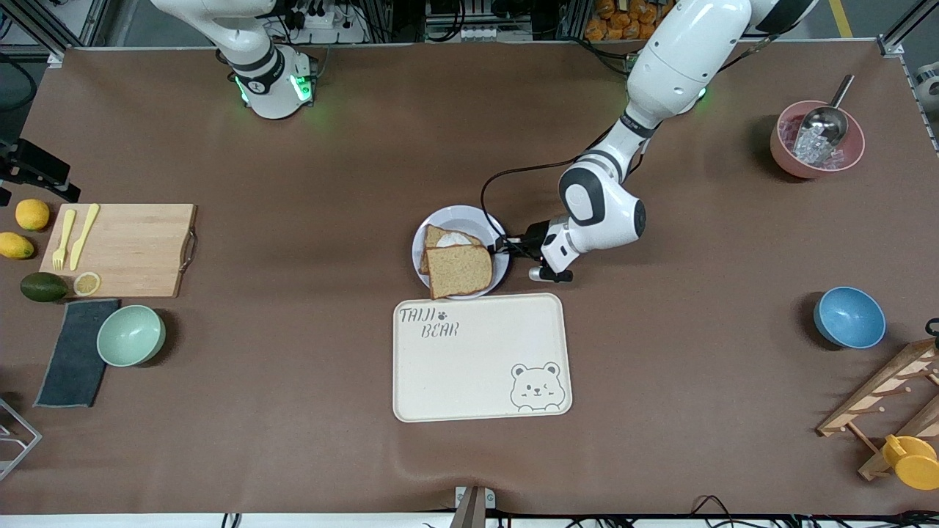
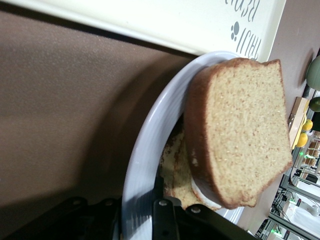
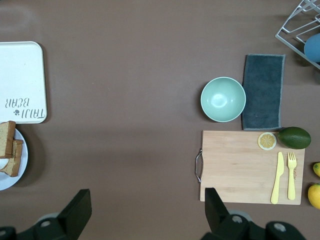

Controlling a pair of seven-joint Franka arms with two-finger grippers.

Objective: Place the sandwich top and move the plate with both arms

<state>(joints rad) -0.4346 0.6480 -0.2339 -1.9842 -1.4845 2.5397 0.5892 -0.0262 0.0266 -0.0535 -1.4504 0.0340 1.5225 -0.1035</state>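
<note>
The pale plate (image 1: 459, 215) sits mid-table, just farther from the front camera than the cream tray (image 1: 480, 367). On it lies a bread slice with egg (image 1: 449, 238). The sandwich top (image 1: 459, 270), plain brown bread, rests over that slice, shifted toward the tray. My left gripper (image 1: 505, 246) is low at the plate's edge toward the left arm's end, shut on the rim. In the left wrist view the gripper (image 2: 150, 220) pinches the plate (image 2: 150, 145) below the sandwich top (image 2: 240, 135). My right gripper (image 3: 145, 215) hangs open high over bare table, with the plate (image 3: 21, 161) off to one side.
A wooden cutting board (image 1: 125, 249) with yellow knife and fork, a green bowl (image 1: 130, 335), a dark cloth (image 1: 73, 359) and fruit lie toward the right arm's end. A pink bowl with scoop (image 1: 816, 139), a blue bowl (image 1: 849, 317) and a wooden rack (image 1: 891, 396) stand toward the left arm's end.
</note>
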